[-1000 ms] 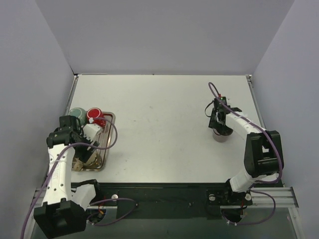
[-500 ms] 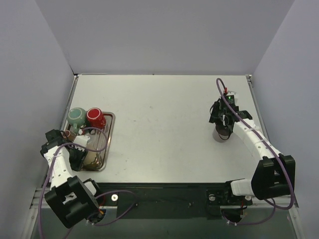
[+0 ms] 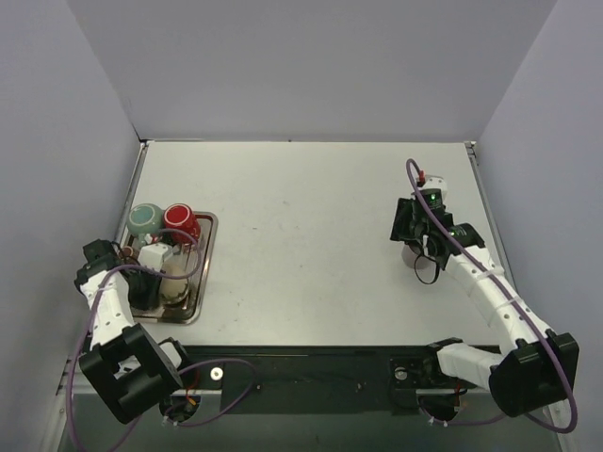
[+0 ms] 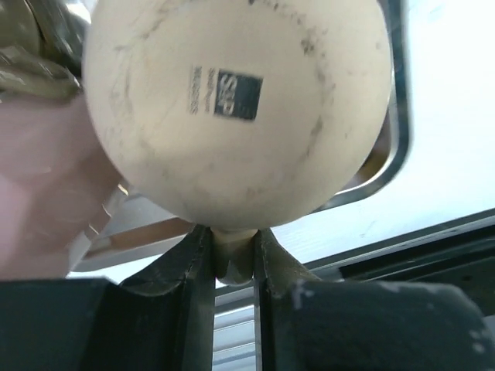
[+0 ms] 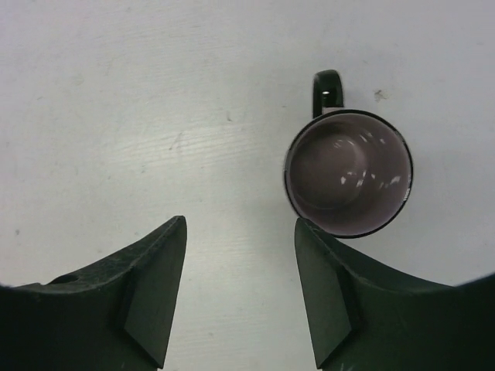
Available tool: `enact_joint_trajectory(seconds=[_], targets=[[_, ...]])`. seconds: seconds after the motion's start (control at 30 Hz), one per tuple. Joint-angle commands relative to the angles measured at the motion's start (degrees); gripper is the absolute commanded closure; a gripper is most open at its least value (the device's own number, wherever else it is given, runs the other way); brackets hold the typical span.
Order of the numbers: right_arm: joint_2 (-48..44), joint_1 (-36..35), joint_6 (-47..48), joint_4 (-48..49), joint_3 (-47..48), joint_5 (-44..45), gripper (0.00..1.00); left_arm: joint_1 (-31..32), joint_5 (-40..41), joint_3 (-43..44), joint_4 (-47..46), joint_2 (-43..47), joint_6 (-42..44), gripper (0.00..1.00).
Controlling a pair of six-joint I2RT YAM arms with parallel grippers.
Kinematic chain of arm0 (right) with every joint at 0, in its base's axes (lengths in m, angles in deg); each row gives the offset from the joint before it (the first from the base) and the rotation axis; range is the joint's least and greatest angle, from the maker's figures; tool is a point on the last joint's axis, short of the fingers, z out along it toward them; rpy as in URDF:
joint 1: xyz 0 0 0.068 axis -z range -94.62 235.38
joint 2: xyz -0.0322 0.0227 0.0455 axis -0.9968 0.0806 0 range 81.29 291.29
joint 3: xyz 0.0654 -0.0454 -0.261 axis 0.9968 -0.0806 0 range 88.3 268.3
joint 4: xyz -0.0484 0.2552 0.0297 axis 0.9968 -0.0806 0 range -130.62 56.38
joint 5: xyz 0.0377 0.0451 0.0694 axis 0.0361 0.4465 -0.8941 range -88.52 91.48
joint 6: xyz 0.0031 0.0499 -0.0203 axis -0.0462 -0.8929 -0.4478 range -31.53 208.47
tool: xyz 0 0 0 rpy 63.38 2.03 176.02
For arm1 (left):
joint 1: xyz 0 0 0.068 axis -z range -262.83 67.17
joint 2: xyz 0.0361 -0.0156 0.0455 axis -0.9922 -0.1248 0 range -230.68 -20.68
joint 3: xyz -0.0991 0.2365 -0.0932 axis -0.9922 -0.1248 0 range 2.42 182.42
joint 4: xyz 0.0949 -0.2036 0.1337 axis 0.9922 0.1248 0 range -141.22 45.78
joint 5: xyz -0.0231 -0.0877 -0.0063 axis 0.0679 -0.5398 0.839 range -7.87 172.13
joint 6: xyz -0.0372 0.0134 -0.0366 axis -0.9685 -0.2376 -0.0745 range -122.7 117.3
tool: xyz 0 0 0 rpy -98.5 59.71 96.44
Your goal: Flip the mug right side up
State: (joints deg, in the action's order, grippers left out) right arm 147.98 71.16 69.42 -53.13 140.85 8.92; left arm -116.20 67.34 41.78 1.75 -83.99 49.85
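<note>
Since the earlier frames the right gripper has lifted off the dark mug, and the left arm has dropped lower over the tray. Right jaws spread, empty. The dark mug stands mouth-up on the table, just right of them. The left gripper pinches the cream mug by what looks like its handle, base facing the wrist. Probably the next mug to flip; left arm nearest.

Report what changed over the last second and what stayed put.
The right tool has drawn back off the dark mug and hangs open above it; the mug stands mouth up. The left arm pulled its elbow in toward the table, and the left tool is shut on the handle of the cream mug at the tray. The green mug and red mug did not move.
</note>
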Motion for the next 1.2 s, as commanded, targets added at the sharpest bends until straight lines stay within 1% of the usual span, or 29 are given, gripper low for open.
enact_joint_trajectory(seconds=[0.0,0.03,0.07,0.1,0.13,0.17,0.2,0.23,0.27,0.3,0.33,0.37,0.4,0.43,0.47,0.5,0.53,0.57,0.6,0.63,0.7,0.77,0.9,0.97,1.03,1.07,1.1,1.13,1.17], targets=[[-5.2,-7.6,1.4,-2.4,3.4,2.3,0.45,4.3,-18.8,13.2,4.4,2.1,-9.7,1.00],[-5.7,-10.6,1.2,-1.9,3.7,1.5,0.44,5.8,-22.3,17.3,5.4,2.1,-11.8,1.00],[-7.2,-12.2,0.8,-0.3,4.2,1.0,0.43,9.8,-24.7,21.1,5.9,2.4,-16.3,1.00],[-8.8,-15.7,-0.2,0.8,4.4,0.6,0.39,11.6,-28.8,22.7,6.0,2.6,-20.8,1.00],[-9.6,-17.6,-0.8,3.8,4.1,0.6,0.39,15.6,-31.5,25.7,4.5,2.9,-23.2,1.00],[-11.7,-21.5,-1.9,6.0,3.2,0.2,0.34,17.6,-36.1,26.8,2.9,3.3,-30.2,1.00],[-12.4,-23.6,-2.9,10.6,2.5,-0.3,0.29,20.6,-38.2,28.7,-1.5,3.5,-33.5,1.00],[-14.0,-26.9,-4.9,13.9,0.8,-2.4,0.29,22.5,-41.1,29.5,-3.9,3.7,-41.3,1.00],[-14.7,-30.0,-6.1,20.8,-0.2,-3.4,0.25,26.1,-42.1,31.0,-9.1,3.7,-45.3,1.00],[-15.4,-31.6,-8.5,24.8,-2.2,-6.0,0.25,27.6,-44.0,31.6,-11.4,3.7,-51.0,1.00],[-15.5,-33.8,-9.8,32.5,-3.0,-7.0,0.25,31.0,-44.9,32.5,-15.7,3.6,-54.7,1.00],[-15.5,-35.2,-12.8,36.3,-4.9,-8.9,0.25,32.3,-46.0,32.5,-19.2,3.6,-62.1,1.00],[-15.2,-37.8,-14.0,44.7,-5.7,-9.2,0.25,35.4,-46.6,32.2,-23.9,3.6,-65.0,1.00],[-14.2,-38.9,-16.2,48.5,-7.4,-9.2,0.25,36.3,-47.2,31.7,-28.1,3.8,-72.8,1.00],[-13.6,-41.0,-17.1,55.5,-7.9,-9.3,0.25,37.7,-47.9,30.1,-35.3,4.1,-76.1,1.00],[-12.5,-41.8,-18.6,58.1,-8.4,-9.5,0.26,38.5,-48.1,29.5,-38.7,4.2,-83.2,1.00],[-11.9,-43.2,-19.5,62.9,-8.6,-9.7,0.26,39.3,-48.5,27.8,-45.3,4.2,-86.2,1.00],[-10.6,-43.4,-21.5,65.3,-9.0,-9.8,0.27,40.0,-48.6,27.4,-47.6,4.2,-90.4,1.00],[-9.8,-44.0,-22.6,68.8,-9.1,-9.9,0.28,41.2,-48.4,27.4,-50.3,4.1,-91.7,1.00],[-8.8,-44.1,-24.7,70.8,-9.4,-10.2,0.28,41.6,-48.1,27.7,-50.3,3.7,-92.0,1.00],[-7.1,-44.1,-26.6,78.5,-9.8,-10.6,0.30,44.2,-47.8,27.9,-50.2,3.5,-91.7,1.00],[-5.9,-44.3,-26.6,81.6,-9.5,-10.9,0.31,44.9,-47.4,27.2,-50.0,3.5,-91.3,1.00],[-5.3,-44.4,-23.1,78.7,-6.6,-8.5,0.34,46.1,-48.5,25.7,-50.2,3.1,-91.1,1.00],[-4.5,-44.3,-21.3,77.1,-5.3,-5.2,0.36,47.1,-49.0,24.6,-50.5,3.6,-91.0,1.00],[-3.2,-44.2,-19.4,76.7,-4.0,-4.3,0.39,48.5,-49.5,23.7,-50.4,4.1,-90.2,1.00],[-2.6,-44.2,-18.4,76.3,-2.7,-4.1,0.45,48.8,-49.6,23.3,-50.4,4.5,-89.7,1.00],[-2.1,-44.1,-18.0,75.0,-2.0,-4.3,0.57,49.3,-49.8,22.9,-50.2,4.6,-89.2,1.00],[-1.5,-43.9,-17.7,74.3,-0.8,-4.4,0.65,49.4,-50.1,22.7,-50.0,4.7,-88.7,1.00],[-1.5,-43.6,-17.7,72.8,-0.4,-4.5,0.84,49.4,-50.2,22.5,-49.5,4.8,-88.4,1.00]])
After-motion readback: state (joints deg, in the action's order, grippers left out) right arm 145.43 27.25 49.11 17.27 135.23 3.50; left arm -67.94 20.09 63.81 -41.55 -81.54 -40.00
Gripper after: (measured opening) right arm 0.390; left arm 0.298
